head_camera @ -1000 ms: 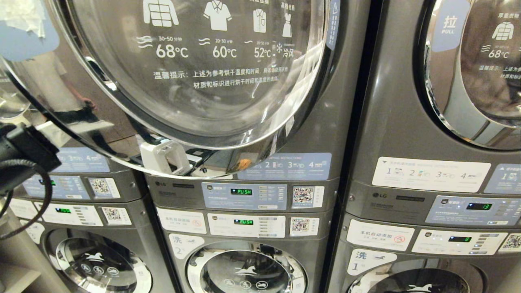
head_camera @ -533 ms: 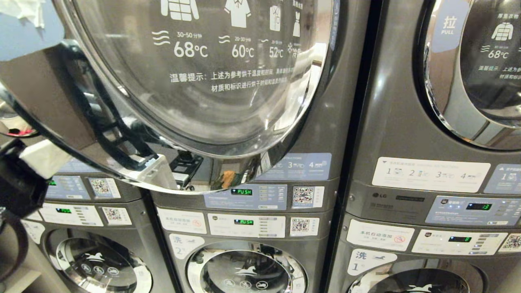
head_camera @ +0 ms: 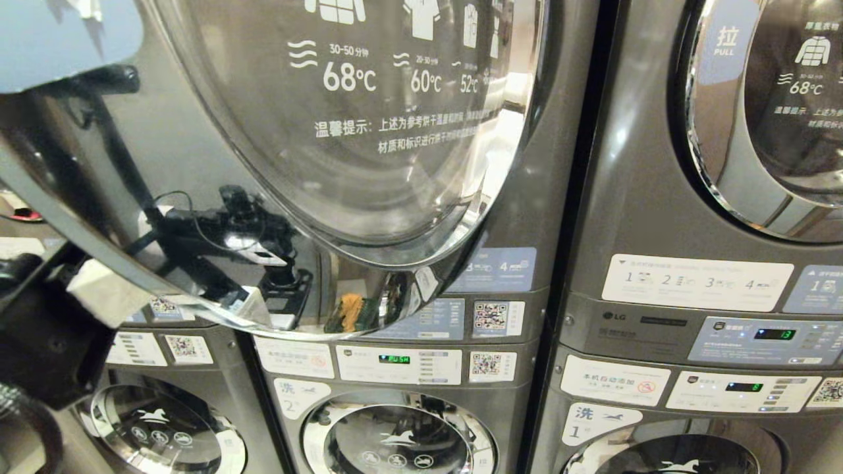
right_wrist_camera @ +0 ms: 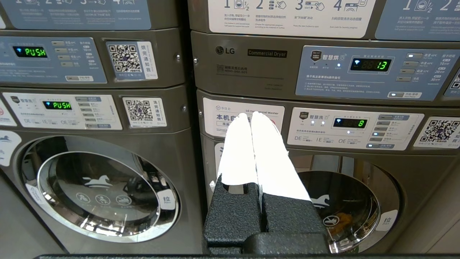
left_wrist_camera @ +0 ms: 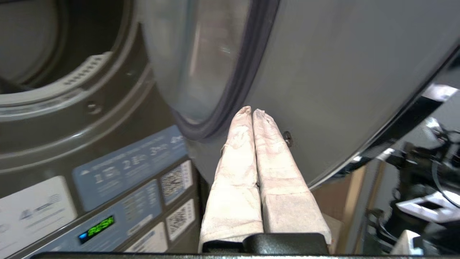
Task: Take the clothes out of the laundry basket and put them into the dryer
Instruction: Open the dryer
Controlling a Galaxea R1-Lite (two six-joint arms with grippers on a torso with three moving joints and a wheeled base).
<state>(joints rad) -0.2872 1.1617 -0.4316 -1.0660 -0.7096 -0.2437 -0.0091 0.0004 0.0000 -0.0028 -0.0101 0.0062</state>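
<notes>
Left gripper point(left_wrist_camera: 252, 112): two white-wrapped fingers pressed together, nothing between them, tips at or just off the grey inner face of the open dryer door point(left_wrist_camera: 341, 79); contact unclear, view is soft there. Beside the tips runs the door's dark rubber seal point(left_wrist_camera: 248, 72); past that, the dryer drum opening point(left_wrist_camera: 39, 46). Below the drum opening, a blue instruction label numbered 1–4, a green display point(left_wrist_camera: 96, 226) and two QR stickers.

In the head view the left gripper point(head_camera: 99, 289) sits at the lower left behind the door's chrome rim point(head_camera: 197, 309). Door glass point(head_camera: 369, 131) prints 68°C, 60°C, 52°C with garment icons and "温馨提示".

Right gripper point(right_wrist_camera: 251, 117): fingers together, empty, hanging in front of the right-hand stack. Just ahead of its tips is a "LG Commercial Washer" label; above it the "LG Commercial Dryer" panel point(right_wrist_camera: 267, 53) with display "13" point(right_wrist_camera: 372, 64); washer display reads "8". Off to its side, two panels both read "PUSH" point(right_wrist_camera: 31, 51).

Versus a second ago: door has swung wider toward the camera, now covering the upper "PUSH" display; printed temperatures shifted right; left gripper has dropped lower at the frame edge.

Count in head view: three stacked columns, three washer doors at the bottom, two dryer doors up top. "拉 PULL" tag point(head_camera: 726, 39) on the right dryer door. No clothes or laundry basket in any view.
</notes>
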